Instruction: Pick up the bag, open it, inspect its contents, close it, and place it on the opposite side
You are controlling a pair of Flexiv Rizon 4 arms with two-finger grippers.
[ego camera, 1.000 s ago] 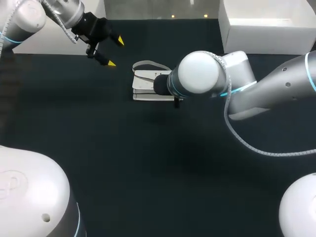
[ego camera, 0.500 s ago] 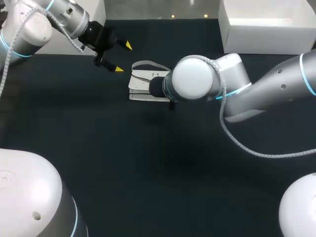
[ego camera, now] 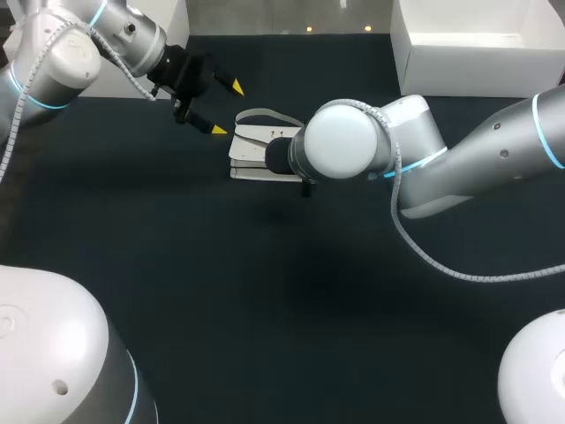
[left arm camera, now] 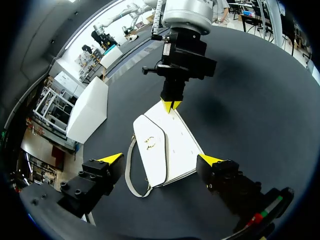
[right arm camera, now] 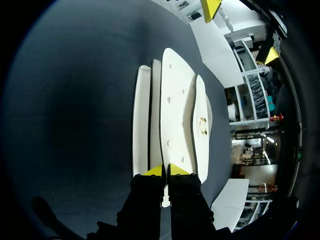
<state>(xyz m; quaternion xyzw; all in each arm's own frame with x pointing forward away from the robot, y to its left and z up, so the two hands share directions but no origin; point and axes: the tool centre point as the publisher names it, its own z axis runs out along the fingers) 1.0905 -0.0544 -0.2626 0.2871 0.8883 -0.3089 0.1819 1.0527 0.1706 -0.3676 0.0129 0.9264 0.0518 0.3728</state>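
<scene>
A white handbag [ego camera: 252, 152] lies flat on the dark table, its strap [ego camera: 265, 115] looping out at the far side. In the left wrist view the bag [left arm camera: 167, 145] shows a gold clasp and lies ahead of my open left gripper [left arm camera: 161, 159], between its spread fingers and below them. In the head view that gripper [ego camera: 228, 108] hovers just left of the bag. My right gripper [right arm camera: 166, 171] is shut, its yellow tips pressed together against the bag's [right arm camera: 175, 110] right end, also seen as the right gripper [left arm camera: 171, 105] from the other side. My right wrist hides these tips in the head view.
A white box [ego camera: 477, 53] stands at the back right corner. Another white box [left arm camera: 90, 107] stands at the back left, behind my left arm. Dark bare table [ego camera: 265, 291] stretches in front of the bag.
My left gripper has moved right and nearer to the bag, staying open. My right arm has shifted left, and the bag has slid a little to the left with it.
</scene>
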